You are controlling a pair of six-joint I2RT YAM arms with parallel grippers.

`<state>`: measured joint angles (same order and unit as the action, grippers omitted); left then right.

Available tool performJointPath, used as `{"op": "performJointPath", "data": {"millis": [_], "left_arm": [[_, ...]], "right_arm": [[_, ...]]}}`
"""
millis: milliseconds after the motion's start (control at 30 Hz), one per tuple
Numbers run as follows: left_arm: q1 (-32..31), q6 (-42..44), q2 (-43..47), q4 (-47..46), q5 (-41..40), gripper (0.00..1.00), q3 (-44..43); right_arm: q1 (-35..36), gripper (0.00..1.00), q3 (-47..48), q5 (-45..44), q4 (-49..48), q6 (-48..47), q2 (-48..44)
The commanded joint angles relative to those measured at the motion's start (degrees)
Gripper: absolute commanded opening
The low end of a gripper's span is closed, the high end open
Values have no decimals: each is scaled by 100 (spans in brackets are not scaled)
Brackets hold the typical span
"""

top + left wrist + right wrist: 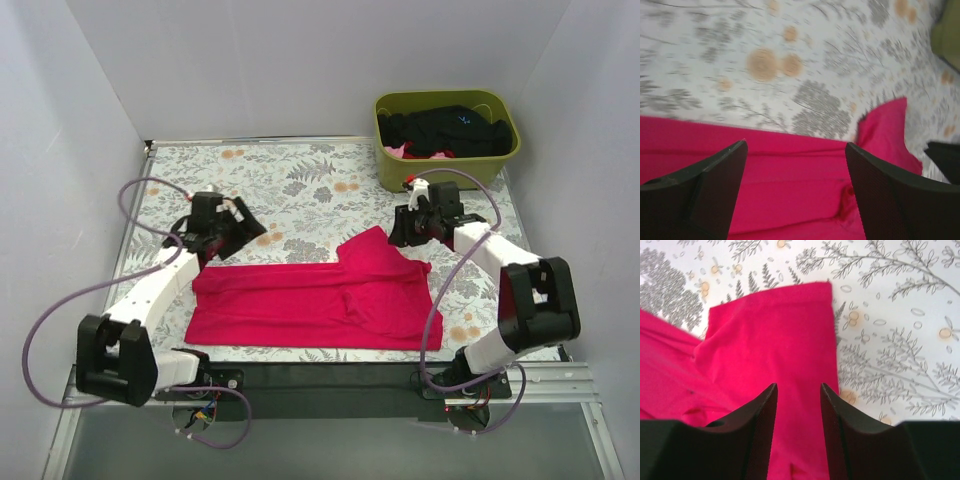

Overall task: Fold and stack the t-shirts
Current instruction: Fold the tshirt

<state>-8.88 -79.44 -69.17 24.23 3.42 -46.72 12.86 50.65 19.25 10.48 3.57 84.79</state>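
A crimson-red t-shirt [315, 300] lies folded lengthwise into a wide band on the flowered table, one sleeve [375, 255] sticking up at its right end. My left gripper [245, 225] hangs open just past the shirt's upper left edge; in the left wrist view the red cloth [790, 170] shows between the wide-apart fingers [796, 145], untouched. My right gripper [400, 232] is open by the sleeve's far corner, and the right wrist view shows the sleeve [775, 345] below the parted fingertips [799, 386], nothing gripped. Black t-shirts [450, 130] lie in the bin.
An olive-green bin [445, 165] stands at the back right of the table and also holds a bit of pink cloth [405, 152]. White walls close in the table on three sides. Purple cables loop off both arms.
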Motion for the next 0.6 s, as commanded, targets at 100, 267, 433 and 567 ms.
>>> {"op": "performJointPath", "data": {"millis": [100,267,433,567], "left_arm": [[-1430,-335,-1422,-638,98,61,-1039],[-2064,-318,-2967,-797,1,61,-1953],[-2407,-125,-3796,-744,-70,61,-2737],[-2513,-124,-4201,-683,-43,59,-2904]], "right_arm": [[120,34,884,-202,-248,-313,862],[173,33,1358,-228,-275,-322,1512],[217,34,1614,-290,-292,-331,1847],[234,34,1790,-281,-283,-331,2128]]}}
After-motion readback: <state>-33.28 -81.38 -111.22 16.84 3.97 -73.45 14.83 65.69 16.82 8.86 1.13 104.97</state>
